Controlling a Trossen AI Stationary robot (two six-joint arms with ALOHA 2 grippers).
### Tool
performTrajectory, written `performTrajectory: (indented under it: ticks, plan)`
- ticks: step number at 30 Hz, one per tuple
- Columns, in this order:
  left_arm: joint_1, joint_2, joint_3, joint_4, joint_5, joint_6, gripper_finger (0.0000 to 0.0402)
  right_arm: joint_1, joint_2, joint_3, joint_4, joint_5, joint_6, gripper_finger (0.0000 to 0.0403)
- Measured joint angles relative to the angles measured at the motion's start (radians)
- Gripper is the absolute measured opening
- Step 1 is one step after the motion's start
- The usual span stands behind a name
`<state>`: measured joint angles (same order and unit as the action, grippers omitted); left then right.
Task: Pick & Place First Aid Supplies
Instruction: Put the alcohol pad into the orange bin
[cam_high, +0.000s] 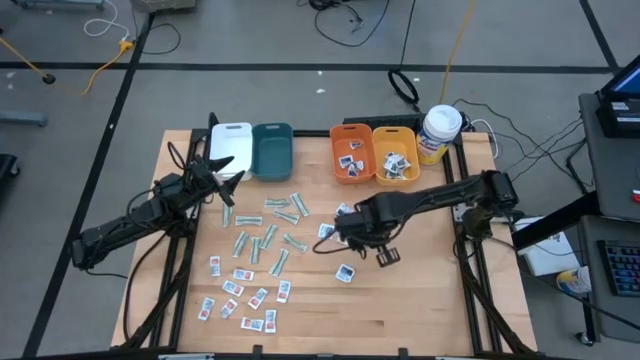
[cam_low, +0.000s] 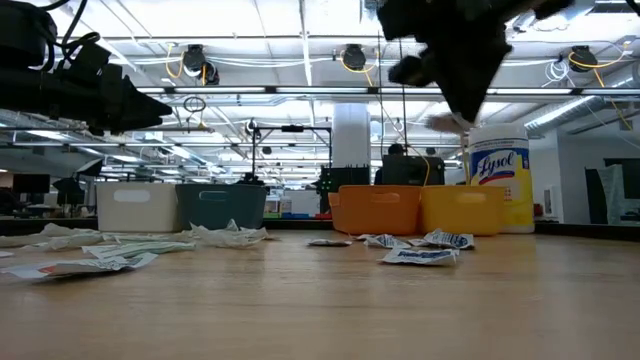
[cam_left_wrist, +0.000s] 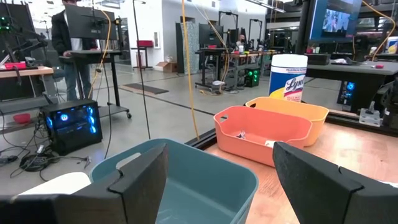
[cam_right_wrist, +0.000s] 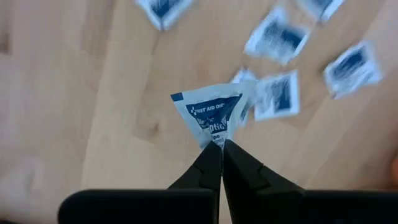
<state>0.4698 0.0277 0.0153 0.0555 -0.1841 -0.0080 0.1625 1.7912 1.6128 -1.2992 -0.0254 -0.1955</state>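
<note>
White paper with blue print is showing between the tips of the right claw (cam_right_wrist: 219, 148): it is pinching one blue-print packet (cam_right_wrist: 213, 116) by a single corner, fingers (cam_right_wrist: 205, 169) closed tight on it, lifted clear above the wooden counter (cam_high: 420, 300). Other blue-print packets (cam_high: 345, 272) are lying scattered on the counter beneath and beside it, while the red-print packets (cam_high: 240, 292) and pale-green strips (cam_high: 268, 240) are sitting well apart toward the left.

Holding by so little is the weak point. My judgement is that the packet could be slipping free or twisting on the way to the orange bin (cam_high: 351, 152) or the yellow bin (cam_high: 395, 153), where similar packets are already lying; a quick swing or a brush against a rim would be enough. Dangling edge-on, it could also be catching the wall instead of dropping inside.

Over by the teal bin (cam_left_wrist: 186, 180), the left claw (cam_left_wrist: 221, 168) is waiting with its fingers spread wide, carrying nothing.
</note>
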Motion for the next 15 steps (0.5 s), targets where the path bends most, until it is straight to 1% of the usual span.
performTrajectory:
  ticks: [5, 7, 12, 15]
  plan:
    - [0.0, 0.0, 0.0, 0.0, 0.0, 0.0, 0.0296, -0.058, -0.001, 0.056, -0.001, 0.0, -0.051, 0.0001]
    - [0.0, 0.0, 0.0, 0.0, 0.0, 0.0, 0.0296, -0.102, -0.001, 0.058, 0.006, 0.006, -0.053, 0.0001]
    - [0.0, 0.0, 0.0, 0.0, 0.0, 0.0, 0.0296, -0.223, -0.001, 0.058, 0.007, 0.074, -0.061, 0.0]
    - [0.0, 0.0, 0.0, 0.0, 0.0, 0.0, 0.0296, -0.306, -0.001, 0.058, 0.009, 0.08, -0.095, 0.0]
